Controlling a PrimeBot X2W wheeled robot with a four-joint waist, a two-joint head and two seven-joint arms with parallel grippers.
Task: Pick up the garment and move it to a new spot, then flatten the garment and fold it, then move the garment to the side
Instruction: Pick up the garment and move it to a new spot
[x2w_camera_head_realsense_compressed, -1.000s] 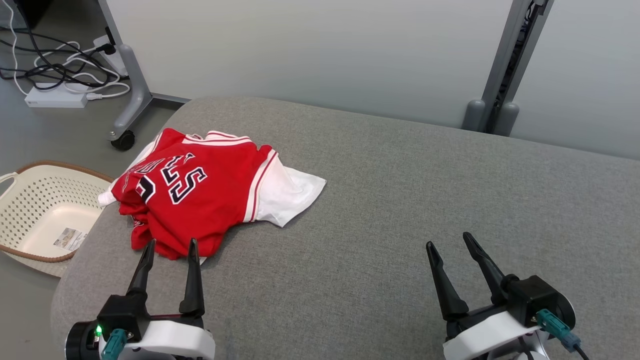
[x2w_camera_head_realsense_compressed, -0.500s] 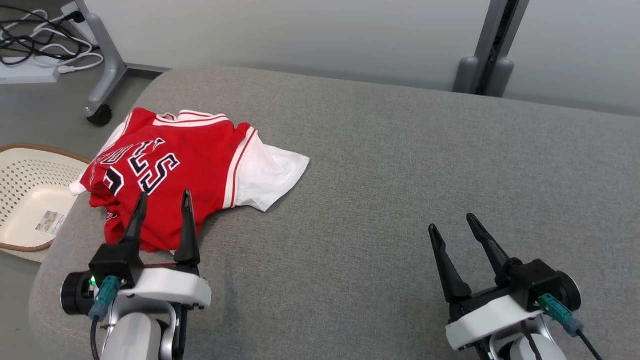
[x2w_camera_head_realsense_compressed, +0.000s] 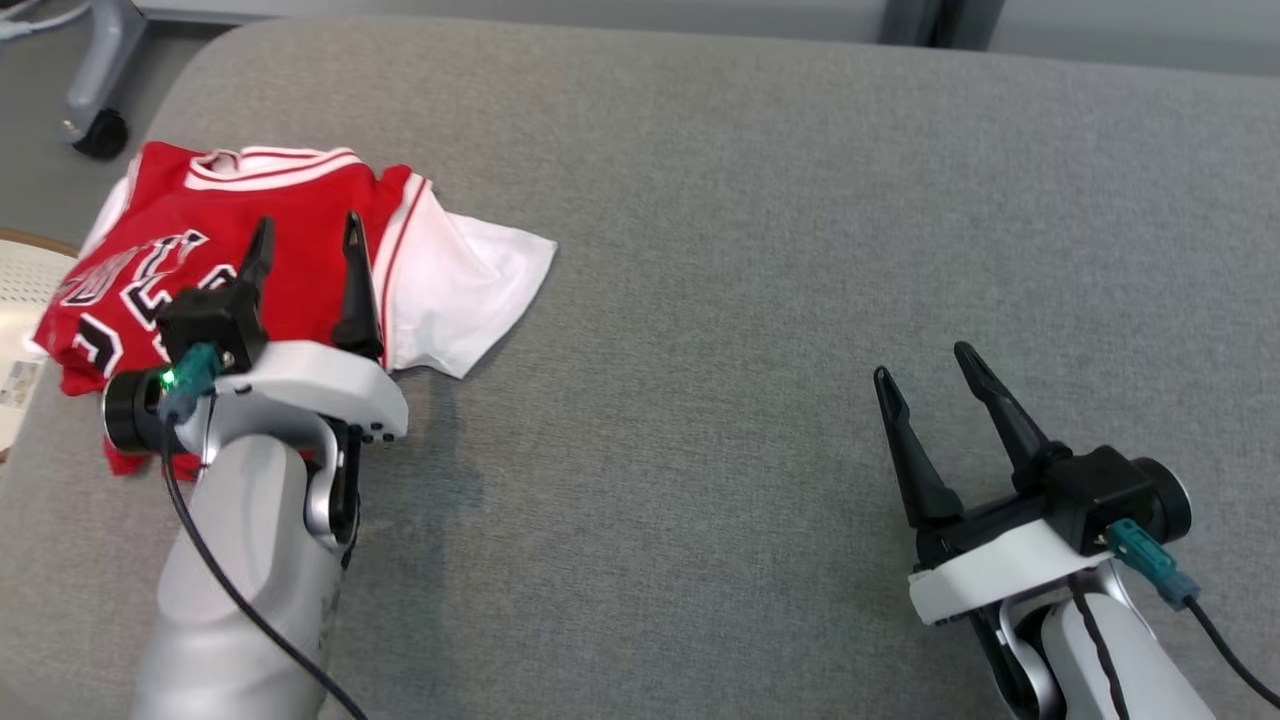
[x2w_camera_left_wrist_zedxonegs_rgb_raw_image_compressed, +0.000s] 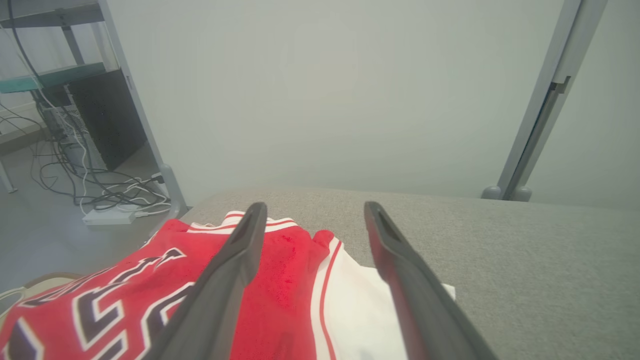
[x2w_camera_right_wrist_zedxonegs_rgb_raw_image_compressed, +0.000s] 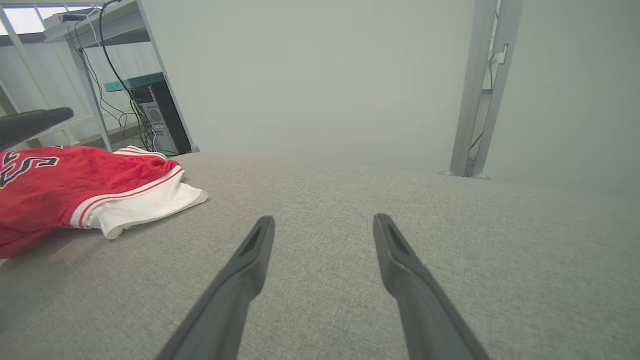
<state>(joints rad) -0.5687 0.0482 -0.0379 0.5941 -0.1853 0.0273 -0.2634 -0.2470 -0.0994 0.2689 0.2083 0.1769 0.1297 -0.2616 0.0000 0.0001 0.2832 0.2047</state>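
Head view: my left hand (x2w_camera_head_realsense_compressed: 307, 220) hangs wide open, empty, over the red jersey (x2w_camera_head_realsense_compressed: 160, 200); pickup step, I'd lower and pinch next.

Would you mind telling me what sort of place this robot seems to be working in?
Probably an office or lab, not a home: a computer tower, loose cables on the floor, and a metal partition post behind the grey padded surface.

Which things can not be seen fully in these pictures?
- Head view: the left claw covers part of the lettering on the jersey.
- Head view: basket cut off at the left edge.
- Right wrist view: jersey cut off at the left edge.
- Whether that claw touches cloth: unclear.
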